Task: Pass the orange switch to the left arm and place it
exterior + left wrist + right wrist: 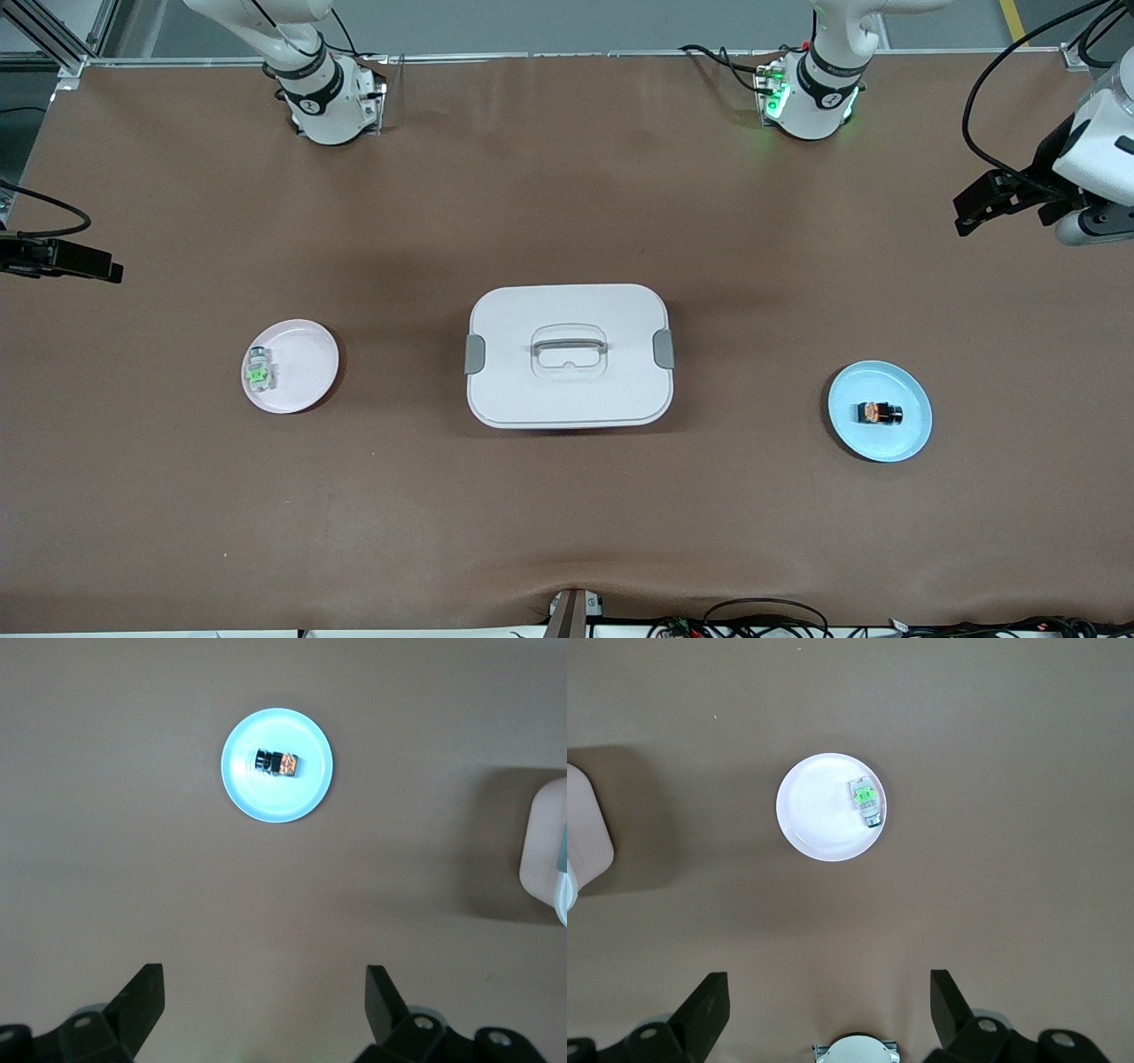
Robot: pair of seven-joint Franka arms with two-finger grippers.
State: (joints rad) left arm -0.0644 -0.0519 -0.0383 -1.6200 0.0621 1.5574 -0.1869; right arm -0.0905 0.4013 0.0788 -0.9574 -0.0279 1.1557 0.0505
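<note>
The orange switch, a tiny black block with an orange mark, lies on a round blue plate toward the left arm's end of the table. It also shows in the left wrist view. The white box stands in the middle of the table. My left gripper hangs high over the table's left-arm end, open and empty. My right gripper hangs high over the right-arm end, open and empty.
A round pink plate toward the right arm's end holds a clear-and-green small component, also in the right wrist view. A corner of the box shows in each wrist view. Cables lie at the table's near edge.
</note>
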